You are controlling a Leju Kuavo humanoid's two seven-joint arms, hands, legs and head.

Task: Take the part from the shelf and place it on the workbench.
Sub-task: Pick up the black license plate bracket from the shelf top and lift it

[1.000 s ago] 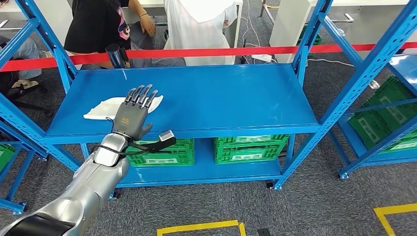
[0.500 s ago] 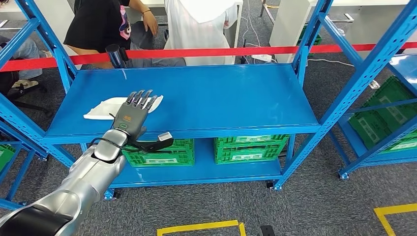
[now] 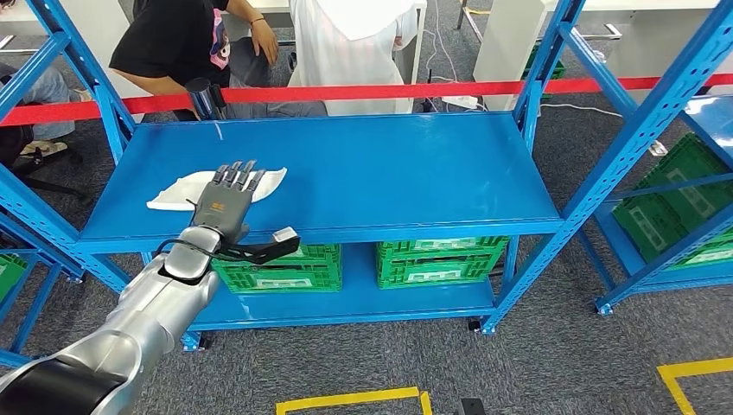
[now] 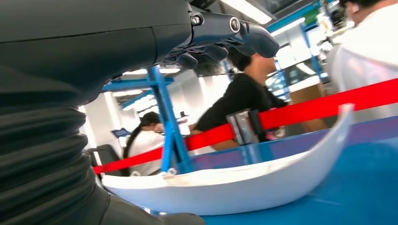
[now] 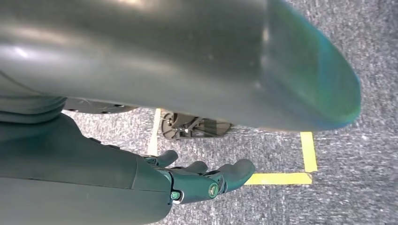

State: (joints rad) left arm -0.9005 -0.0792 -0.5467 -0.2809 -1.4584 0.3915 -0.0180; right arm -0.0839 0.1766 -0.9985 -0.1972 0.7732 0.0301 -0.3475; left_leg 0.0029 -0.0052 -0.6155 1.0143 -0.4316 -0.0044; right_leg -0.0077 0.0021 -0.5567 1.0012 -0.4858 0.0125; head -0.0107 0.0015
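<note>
- The left hand (image 3: pixel 226 197) is stretched out flat over the blue shelf (image 3: pixel 363 173), fingers (image 3: pixel 235 177) apart and extended, lying above the near edge of the white part (image 3: pixel 181 192); it grips nothing.
- In the left wrist view the dark fingers (image 4: pixel 225 33) hover above the part (image 4: pixel 244 180) with a gap of air between them, which the head view cannot settle.
- That wrist view also shows the part as a shallow, curved white shell lying on the shelf top with one end turned up; from the head it looks like a flat white sheet.
- One white part, on the left side of the shelf's upper deck, well away from the right end.
- The right hand (image 5: pixel 202 180) hangs over grey carpet, fingers loosely curled and apart, holding nothing; yellow tape lines (image 5: pixel 281 178) lie on the floor below it.
- Two green crates (image 3: pixel 441 259) sit side by side on the lower deck of the shelf, and more green crates (image 3: pixel 674 203) are in the rack to the right.
- One red barrier tape (image 3: pixel 372 90) runs behind the shelf.
- Beyond the tape I count two people up close: one in a black top (image 3: pixel 168 43), one in white (image 3: pixel 346 43).
</note>
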